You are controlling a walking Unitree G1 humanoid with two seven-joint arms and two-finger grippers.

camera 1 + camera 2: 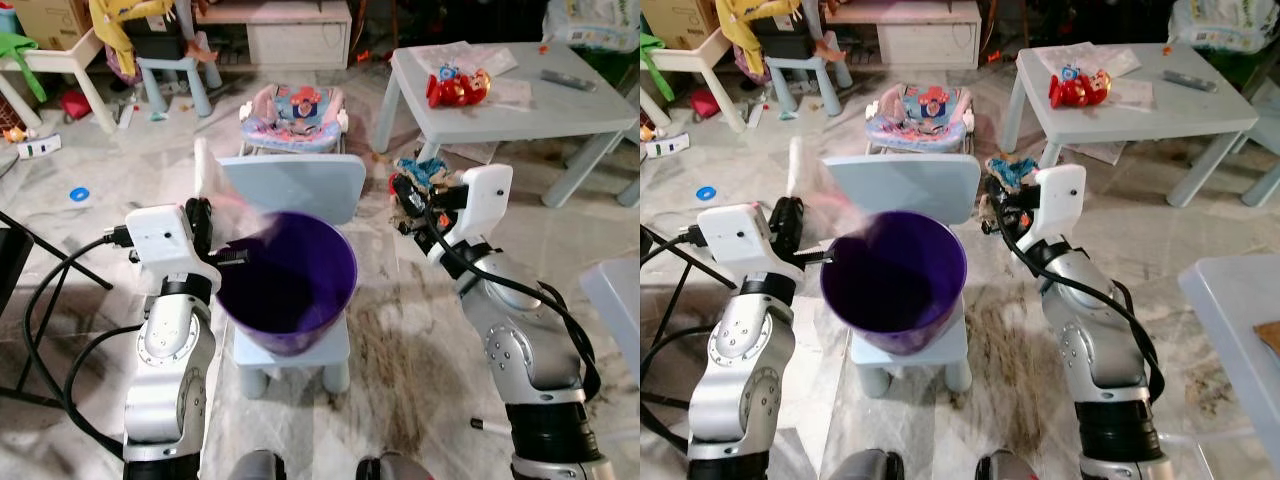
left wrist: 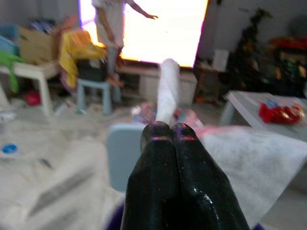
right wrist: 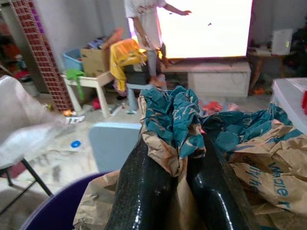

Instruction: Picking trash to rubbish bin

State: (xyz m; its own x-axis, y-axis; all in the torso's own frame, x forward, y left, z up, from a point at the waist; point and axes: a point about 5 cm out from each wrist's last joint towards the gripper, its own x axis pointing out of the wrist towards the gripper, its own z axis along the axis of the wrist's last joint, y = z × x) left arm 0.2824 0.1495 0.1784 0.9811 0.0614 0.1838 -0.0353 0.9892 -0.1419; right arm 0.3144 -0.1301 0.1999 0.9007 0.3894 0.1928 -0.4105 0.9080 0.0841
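Purple bin on blue chair. Left hand: pinched on white wrapper beside the rim. Right hand: clamped on crumpled paper, near bin. Neither dropped yet; release pending.

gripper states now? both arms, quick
Left gripper: closed on a white tissue sheet.
Right gripper: closed on crumpled brown and teal paper.
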